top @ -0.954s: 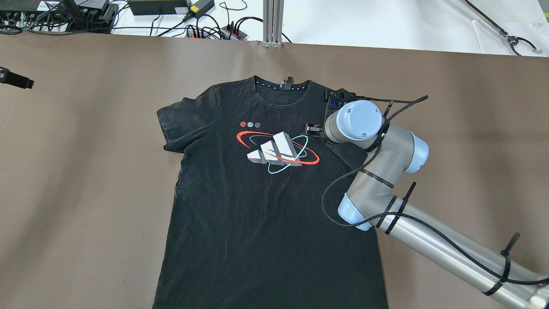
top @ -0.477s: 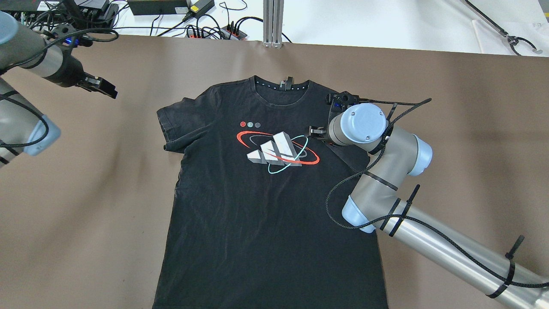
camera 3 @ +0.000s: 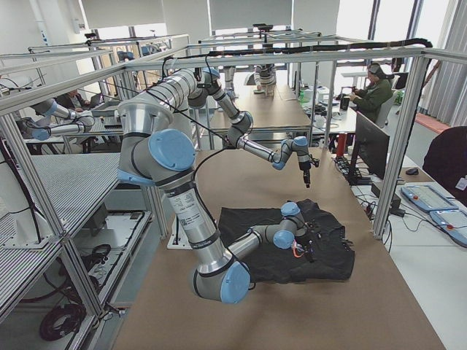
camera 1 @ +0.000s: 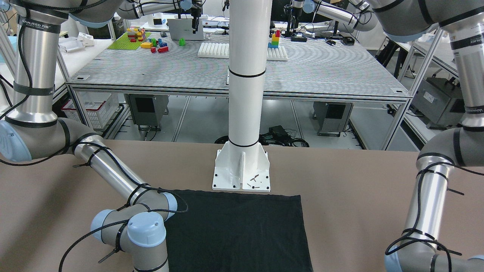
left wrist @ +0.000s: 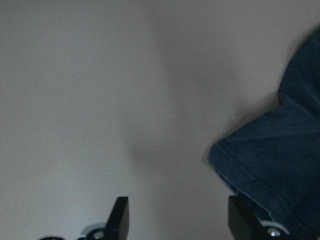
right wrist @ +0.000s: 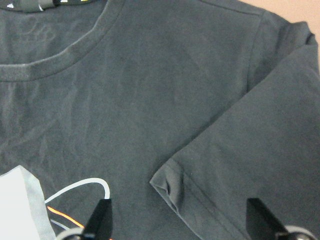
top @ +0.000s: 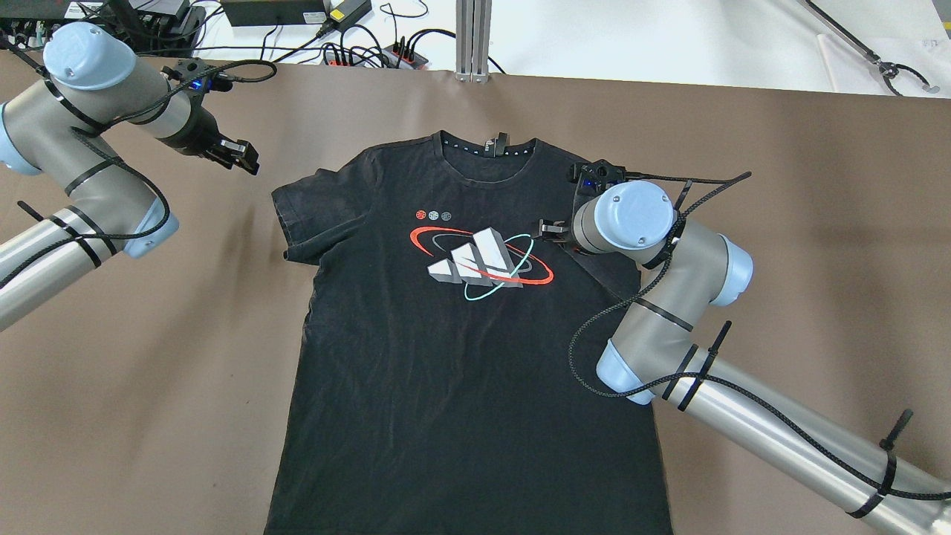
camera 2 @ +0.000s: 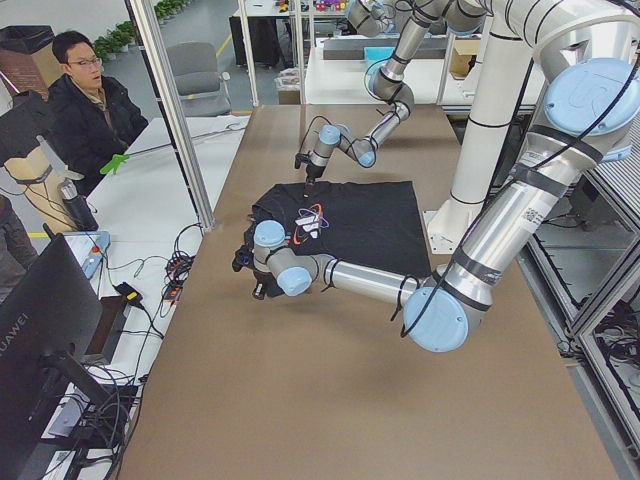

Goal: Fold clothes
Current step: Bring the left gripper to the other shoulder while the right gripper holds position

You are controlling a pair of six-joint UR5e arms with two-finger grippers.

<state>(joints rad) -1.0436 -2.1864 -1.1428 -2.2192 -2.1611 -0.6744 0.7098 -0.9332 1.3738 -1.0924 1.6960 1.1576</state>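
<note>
**Fig.** Overhead view w/ wrist and front insets. Black T-shirt (top: 461,357) lies flat, face up, at centre of the brown counter (top: 148,371). Collar (top: 487,152) is toward top of frame; hem runs off the bottom edge. Chest print (top: 479,261) (white blocks w/ red & teal rings) sits just above frame centre.

Left claw (top: 241,157), upper left of frame, hangs over bare counter just beside the frame-left sleeve (top: 297,215), apart from the fabric. Left wrist inset: its fingers (left wrist: 120,220) are spread, nothing betw. them; sleeve hem shows at lower right of that inset.

Right claw (top: 548,227), right of centre, is over the chest at the print's right end; its arm hides the shirt's frame-right shoulder. Right wrist inset: claw released, wide apart, empty. The other sleeve (right wrist: 250,140) lies folded inward onto the chest, its hem corner betw. the two fingers. Whether the tips touch cloth: cannot tell.

Front inset: white post (camera 1: 245,75) stands on its base plate (camera 1: 242,170). The shirt's hem edge lies just beside that plate and is wider than it.
</note>
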